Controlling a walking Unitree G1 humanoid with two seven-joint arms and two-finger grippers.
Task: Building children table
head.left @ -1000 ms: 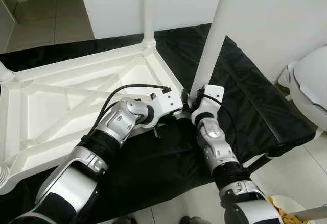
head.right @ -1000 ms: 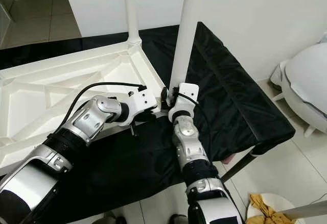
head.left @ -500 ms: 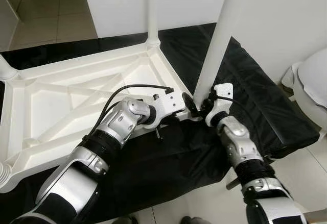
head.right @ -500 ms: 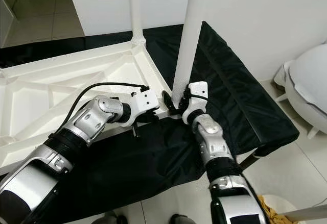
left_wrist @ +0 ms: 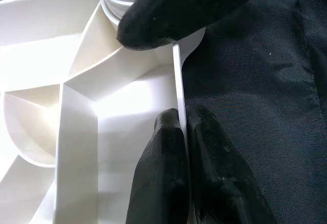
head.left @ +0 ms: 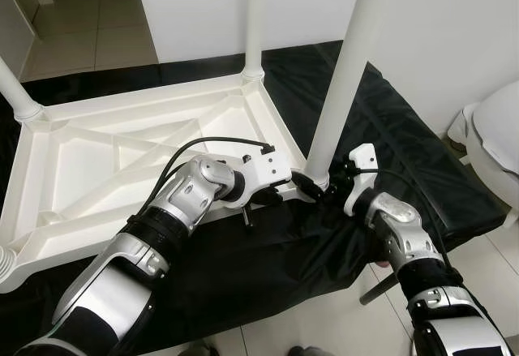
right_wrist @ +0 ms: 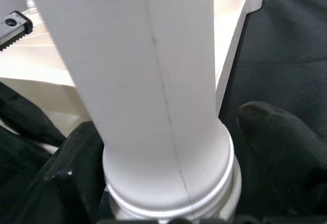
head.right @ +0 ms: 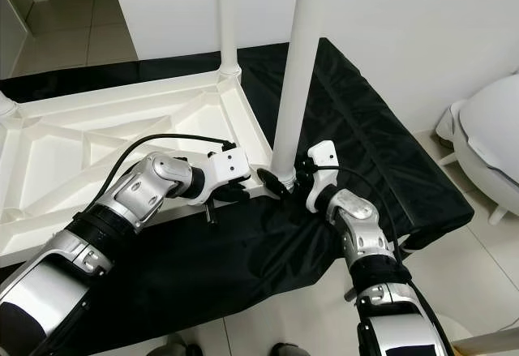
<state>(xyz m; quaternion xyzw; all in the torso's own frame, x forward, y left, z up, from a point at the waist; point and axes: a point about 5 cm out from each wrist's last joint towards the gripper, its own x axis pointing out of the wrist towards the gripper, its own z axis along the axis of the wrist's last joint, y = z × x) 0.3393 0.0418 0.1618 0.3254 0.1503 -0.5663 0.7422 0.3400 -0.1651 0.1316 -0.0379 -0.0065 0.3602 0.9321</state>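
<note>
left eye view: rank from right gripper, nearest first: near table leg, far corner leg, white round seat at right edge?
1. Near white plastic table leg, between the right gripper fingers.
2. Far corner white leg, behind, left.
3. White round seat, right.

Head stereo pair: looks forward and down from above both arms onto the upturned white tabletop (head.left: 122, 149) on black cloth (head.right: 243, 250); the two eyes share nearly the whole scene, offset sideways. Left wrist camera: very close, sighting along its fingers (left_wrist: 168, 168) at the tabletop's right near rim. Right wrist camera: very close, facing the near right leg (right_wrist: 148, 81) at its base. Both wrist views share that leg's socket corner with the head pair.
</note>
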